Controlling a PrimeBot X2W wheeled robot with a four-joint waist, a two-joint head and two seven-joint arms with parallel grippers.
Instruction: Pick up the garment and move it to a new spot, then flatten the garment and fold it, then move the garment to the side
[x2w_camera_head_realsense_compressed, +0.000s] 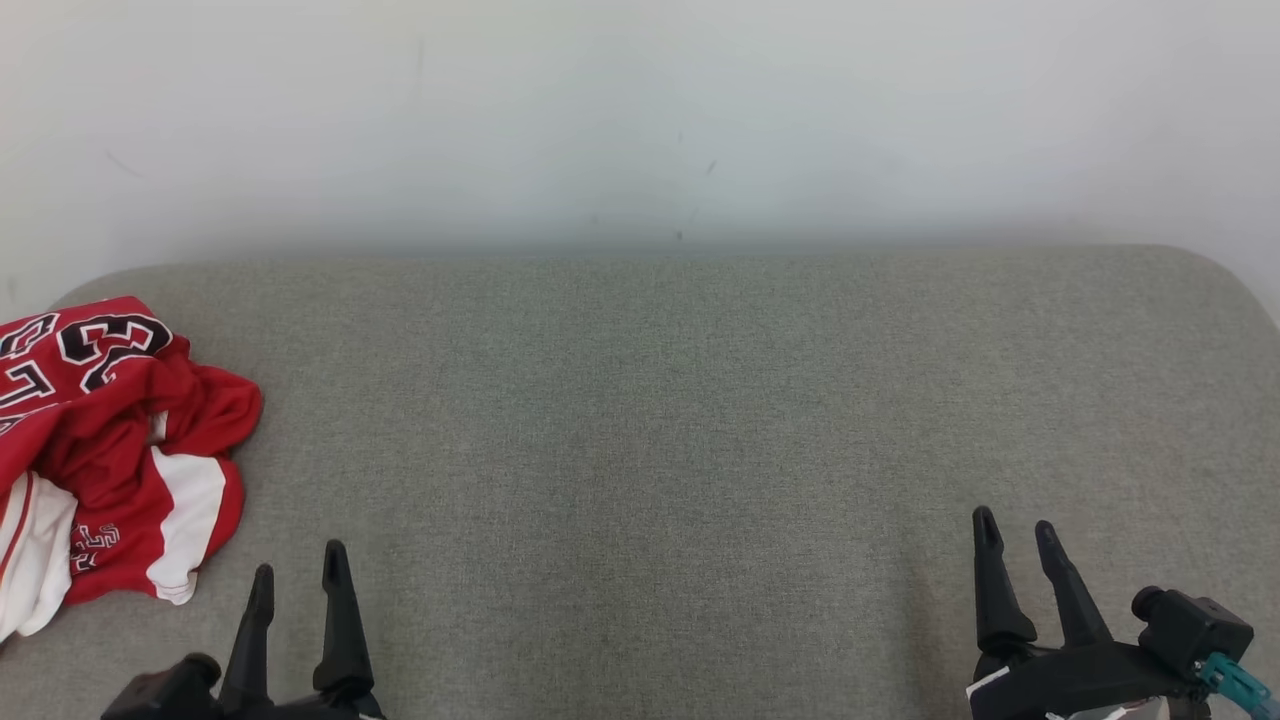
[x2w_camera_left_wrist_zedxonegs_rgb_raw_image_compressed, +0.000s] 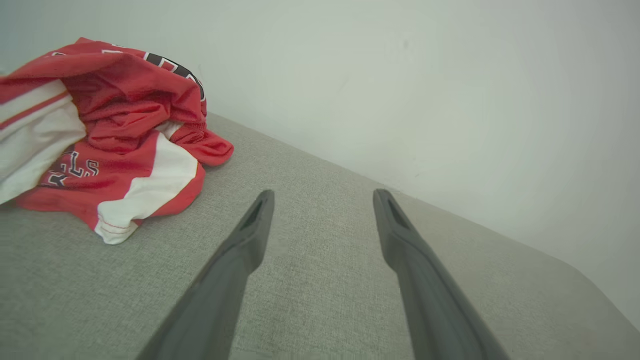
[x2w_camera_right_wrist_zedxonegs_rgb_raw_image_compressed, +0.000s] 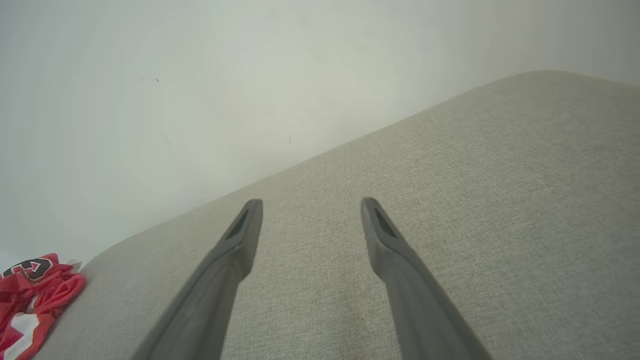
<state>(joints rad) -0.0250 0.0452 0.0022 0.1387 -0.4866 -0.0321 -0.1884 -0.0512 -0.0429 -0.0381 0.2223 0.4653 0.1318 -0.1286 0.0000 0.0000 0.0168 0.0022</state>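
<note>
At 10 o'clock from left claw (x2w_camera_head_realsense_compressed: 298, 560), near: crumpled red-white jersey (x2w_camera_head_realsense_compressed: 110, 450), heaped on left edge of grey cushion (x2w_camera_head_realsense_compressed: 650, 420). From right claw (x2w_camera_head_realsense_compressed: 1015, 522), 9 o'clock, well apart. Both spread wide, empty. Long axis of heap unclear. Probably left arm's reach.

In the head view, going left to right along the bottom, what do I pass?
Red and white garment → left gripper, open → bare grey cushion → right gripper, open.

Jersey (x2w_camera_head_realsense_compressed: 120, 440): red, white panels, black lettering edged white
Worktop (x2w_camera_head_realsense_compressed: 640, 450): grey woven fabric
Left pincer (x2w_camera_head_realsense_compressed: 298, 560): black
Right pincer (x2w_camera_head_realsense_compressed: 1015, 520): black
</note>
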